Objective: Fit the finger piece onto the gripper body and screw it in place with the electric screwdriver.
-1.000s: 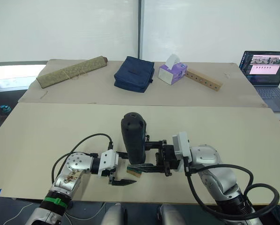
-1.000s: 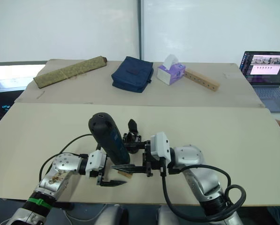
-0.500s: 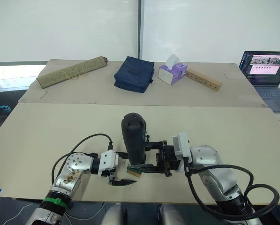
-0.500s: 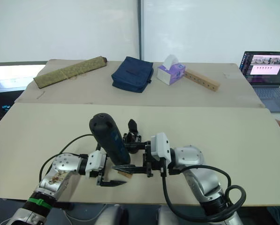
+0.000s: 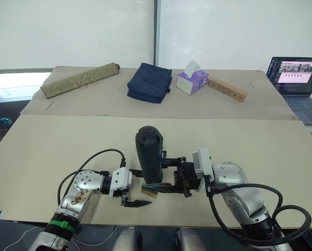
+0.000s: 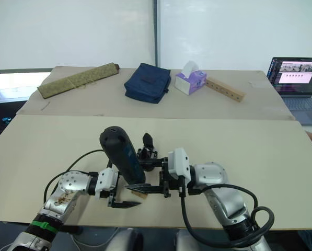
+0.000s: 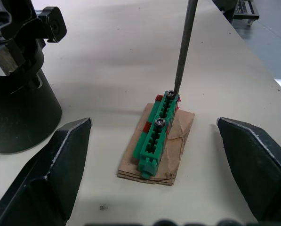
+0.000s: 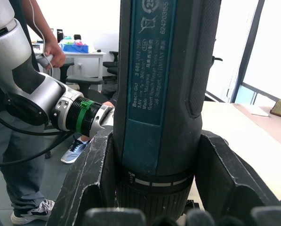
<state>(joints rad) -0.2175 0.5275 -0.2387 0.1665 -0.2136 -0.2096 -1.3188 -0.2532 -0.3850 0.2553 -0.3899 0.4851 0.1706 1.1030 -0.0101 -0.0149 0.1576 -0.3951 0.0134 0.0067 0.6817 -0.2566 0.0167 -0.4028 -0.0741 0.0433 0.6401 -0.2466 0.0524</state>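
From the head, the right gripper point(image 5: 169, 180) squeezes the electric screwdriver point(image 5: 148, 153) and holds it upright near the front of the table point(image 5: 51, 141), with the gripper body point(image 6: 147, 151) just behind it. In the left wrist view, the left gripper's fingers point(image 7: 60, 165) are spread wide apart around a tan block with a green top point(image 7: 157, 136) — the metal bit point(image 7: 183, 47) touches one of its screws. The right wrist view shows the fingers point(image 8: 91, 179) tight on the screwdriver — a person point(image 8: 46, 47) stands behind.
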